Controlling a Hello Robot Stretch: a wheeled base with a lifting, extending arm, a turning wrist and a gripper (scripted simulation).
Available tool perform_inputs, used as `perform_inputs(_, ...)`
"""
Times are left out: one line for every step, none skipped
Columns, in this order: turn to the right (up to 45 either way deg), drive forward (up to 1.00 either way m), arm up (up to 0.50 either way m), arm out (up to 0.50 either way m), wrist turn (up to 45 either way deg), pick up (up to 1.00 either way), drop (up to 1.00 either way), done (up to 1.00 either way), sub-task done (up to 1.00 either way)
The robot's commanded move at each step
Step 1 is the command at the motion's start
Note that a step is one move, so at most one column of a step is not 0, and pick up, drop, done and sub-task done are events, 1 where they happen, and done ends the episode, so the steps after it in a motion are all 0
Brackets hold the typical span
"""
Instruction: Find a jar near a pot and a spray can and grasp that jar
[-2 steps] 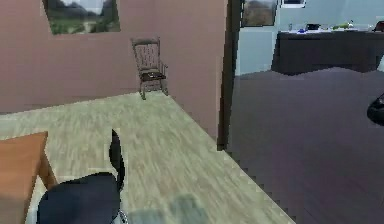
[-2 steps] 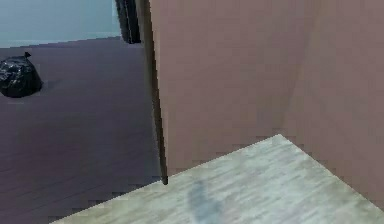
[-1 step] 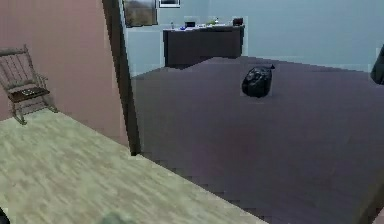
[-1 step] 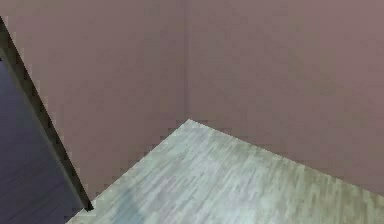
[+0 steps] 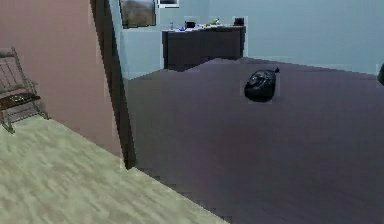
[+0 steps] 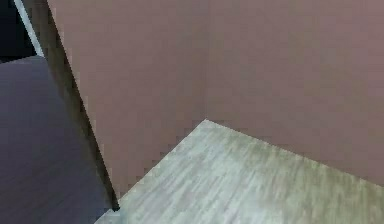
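**Ana:** While we stand on this pale wooden plank floor point(image 5: 60, 185), where is the jar?

**Ben:** We cannot tell yet. Far away, by the pale blue wall point(image 5: 310, 30), stands a long dark cabinet point(image 5: 205, 47) with little things on top. They are too small to name. We guess the jar, the pot and the spray can may be there.

**Ana:** What could go wrong on our way?

**Ben:** A tall dark edge point(image 5: 112, 80) ends the pinkish-brown wall point(image 5: 50, 50) at the forward view's left, very near us. If we turn too early, we could bump it.

**Ana:** And that black lumpy thing point(image 5: 262, 85) on the dark purple floor point(image 5: 230, 160)?

**Ben:** It lies between us and the cabinet, a bit to the right. If we drive straight at it, we could hit it.

**Ana:** What about the brown wooden rocking chair point(image 5: 15, 90)?

**Ben:** It sits far left, well apart from our path.

**Ana:** How do our gripper's jaws stand?

**Ben:** We cannot tell. We could also grab a wrong jar, so we must look for the pot and the can beside it.
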Motion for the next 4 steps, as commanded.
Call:
perform_inputs(0.0,1.00,0.00,0.00,0.0,0.00,0.00,0.00,0.00)
perform_inputs(0.0,0.50,0.00,0.00,0.0,0.00,0.00,0.00,0.00)
perform_inputs(-6.0,0.00,0.00,0.00,0.0,0.00,0.00,0.00,0.00)
perform_inputs(0.0,1.00,0.00,0.00,0.0,0.00,0.00,0.00,0.00)
